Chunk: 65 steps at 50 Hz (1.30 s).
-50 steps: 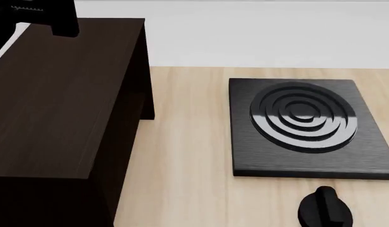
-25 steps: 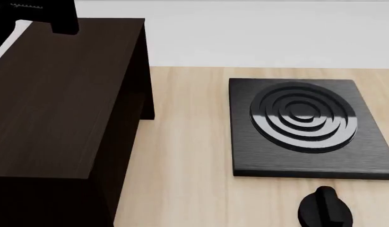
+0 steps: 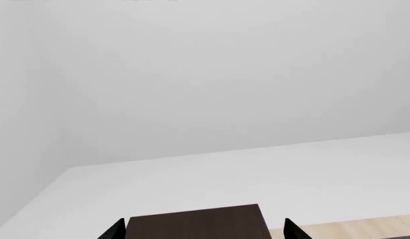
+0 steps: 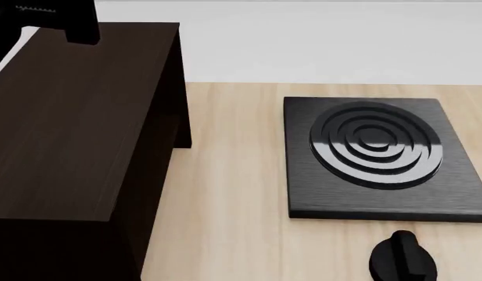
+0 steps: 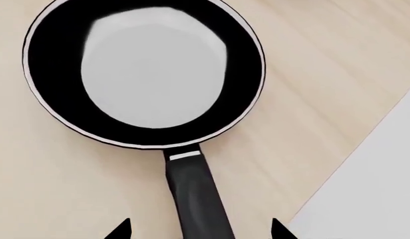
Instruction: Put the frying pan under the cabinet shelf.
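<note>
The frying pan [image 5: 145, 69] lies on the light wood table, black with a glossy grey-white inside and a thin silver rim. Its long black handle [image 5: 195, 199] runs back between the two fingertips of my right gripper [image 5: 199, 230]. The jaws stand open, one on each side of the handle, touching neither side. The pan is out of the head view. The dark brown cabinet shelf [image 4: 69, 129] fills the left of the head view. My left gripper [image 3: 203, 231] is open and empty above the cabinet's flat top [image 3: 195, 224].
A square black stove plate [image 4: 378, 158] with concentric rings lies on the table [image 4: 225, 193] right of the cabinet. A black stove knob shows at the bottom edge. My left arm [image 4: 69, 23] is over the cabinet's far corner. The table edge [image 5: 351, 164] is near the pan.
</note>
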Motion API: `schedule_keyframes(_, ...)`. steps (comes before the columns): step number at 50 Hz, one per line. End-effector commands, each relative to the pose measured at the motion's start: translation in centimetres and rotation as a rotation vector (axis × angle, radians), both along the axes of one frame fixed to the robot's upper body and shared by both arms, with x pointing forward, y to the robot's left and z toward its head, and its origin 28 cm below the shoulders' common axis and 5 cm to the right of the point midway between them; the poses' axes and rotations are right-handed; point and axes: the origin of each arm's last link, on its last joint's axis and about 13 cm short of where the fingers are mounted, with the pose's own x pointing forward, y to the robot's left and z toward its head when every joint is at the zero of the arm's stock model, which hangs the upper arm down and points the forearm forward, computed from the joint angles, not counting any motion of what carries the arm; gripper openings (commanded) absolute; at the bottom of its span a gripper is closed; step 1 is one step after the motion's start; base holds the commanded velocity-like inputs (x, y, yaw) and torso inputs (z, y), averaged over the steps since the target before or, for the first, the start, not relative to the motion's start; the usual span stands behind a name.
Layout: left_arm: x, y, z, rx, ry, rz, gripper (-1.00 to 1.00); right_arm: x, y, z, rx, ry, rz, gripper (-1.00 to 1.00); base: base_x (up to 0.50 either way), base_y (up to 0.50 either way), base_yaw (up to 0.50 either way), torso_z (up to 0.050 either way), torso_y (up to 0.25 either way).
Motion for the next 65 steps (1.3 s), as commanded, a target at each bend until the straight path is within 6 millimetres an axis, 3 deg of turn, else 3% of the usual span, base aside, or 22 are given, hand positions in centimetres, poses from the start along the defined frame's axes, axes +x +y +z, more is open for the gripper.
schedule_keyframes(1, -0.1, -0.1, 0.2, 0.000, -0.005, -0.002, 1.00, 0.2, -0.1, -0.8, 0.015, 0.011, -0.007, 1.00, 0.00, 0.00, 0.00, 0.000, 0.000)
schedule_keyframes(33, -0.1, 0.2, 0.2, -0.004, -0.006, 0.005, 1.00, -0.3, -0.1, -2.2, 0.044, 0.044, -0.023, 1.00, 0.00, 0.00, 0.00, 0.000, 0.000)
schedule_keyframes(34, -0.1, 0.2, 0.2, -0.004, -0.007, 0.005, 1.00, -0.3, -0.1, -2.2, 0.041, 0.045, -0.033, -1.00, 0.00, 0.00, 0.00, 0.000, 0.000)
schedule_keyframes(41, -0.2, 0.1, 0.2, -0.002, -0.006, 0.002, 1.00, 1.4, 0.8, -0.2, 0.007, 0.020, 0.076, -1.00, 0.00, 0.00, 0.00, 0.000, 0.000)
schedule_keyframes(52, -0.3, 0.0, 0.1, -0.008, -0.007, -0.001, 1.00, 5.9, 3.6, 5.5, -0.089, -0.042, 0.297, -1.00, 0.00, 0.00, 0.00, 0.000, 0.000)
schedule_keyframes(65, -0.3, 0.4, 0.2, -0.013, -0.011, 0.005, 1.00, 7.7, 5.3, 10.2, -0.156, -0.056, 0.392, -1.00, 0.00, 0.00, 0.00, 0.000, 0.002)
